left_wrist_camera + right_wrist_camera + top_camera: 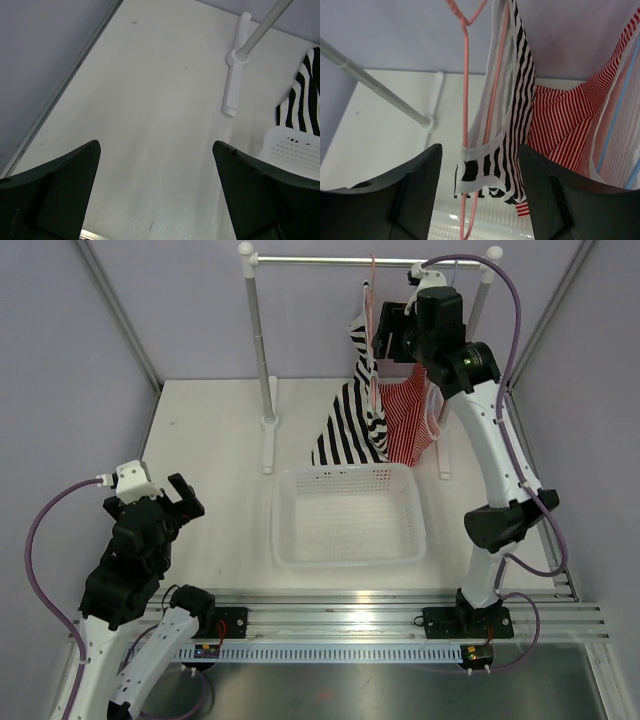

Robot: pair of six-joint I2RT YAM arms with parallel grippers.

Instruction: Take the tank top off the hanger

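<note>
Top external view shows a small room with pale purple walls (200,300) around a flat white table (220,440). At the back stands a tall white clothes rack (258,360) with a shiny metal rail. A white plastic basket (285,530) with little holes sits in the middle of the table. The soft black-and-white striped tank top (350,425) hangs on the thin pink wire hanger (465,75) from the rail, back right, and its bottom reaches down to the basket's far edge. A red-and-white striped top (410,425) hangs just beside it (on a light blue hanger (615,115)). The right gripper (479,149) is up by the rail, its fingers apart on either side of the tank top strap, not pinching it. The left gripper (156,145) waits well above the table, wide apart, holding nothing.
</note>
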